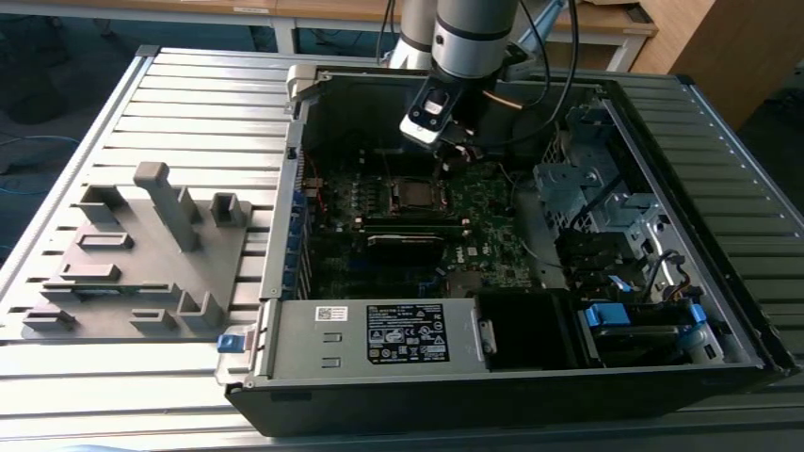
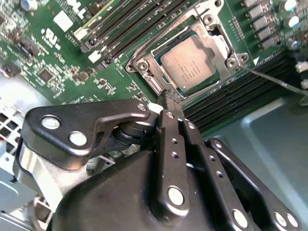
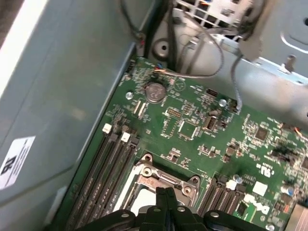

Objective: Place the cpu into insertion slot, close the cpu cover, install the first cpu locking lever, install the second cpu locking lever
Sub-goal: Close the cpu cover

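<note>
Gripper fingers pinched together, nothing visible betw. them, tip just beside the socket edge in the second wrist view. Cpu sits in the insertion slot w/ the cpu cover flat around it, on the green motherboard.

The "DELL" print on the motherboard proves legible; a black label and white sticker on the power supply, a white label on the case wall, faint marks on the cpu.
</note>
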Robot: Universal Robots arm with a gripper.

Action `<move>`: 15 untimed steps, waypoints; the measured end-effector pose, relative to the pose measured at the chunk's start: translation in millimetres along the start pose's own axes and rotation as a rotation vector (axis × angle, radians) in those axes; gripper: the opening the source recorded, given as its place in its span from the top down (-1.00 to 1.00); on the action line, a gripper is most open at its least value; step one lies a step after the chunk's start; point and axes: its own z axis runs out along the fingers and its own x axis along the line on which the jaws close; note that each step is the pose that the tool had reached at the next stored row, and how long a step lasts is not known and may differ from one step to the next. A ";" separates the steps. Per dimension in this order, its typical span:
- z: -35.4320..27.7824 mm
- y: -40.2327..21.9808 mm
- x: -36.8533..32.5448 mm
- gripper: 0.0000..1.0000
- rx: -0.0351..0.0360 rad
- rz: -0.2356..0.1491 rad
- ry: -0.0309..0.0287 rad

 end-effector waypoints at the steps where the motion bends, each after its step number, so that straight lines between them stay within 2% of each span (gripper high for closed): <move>1: 0.1 0.0 0.0 0.79 0.0003 -0.016 0.0004; 15: 0.9 0.0 0.0 0.79 0.0034 -0.225 0.0061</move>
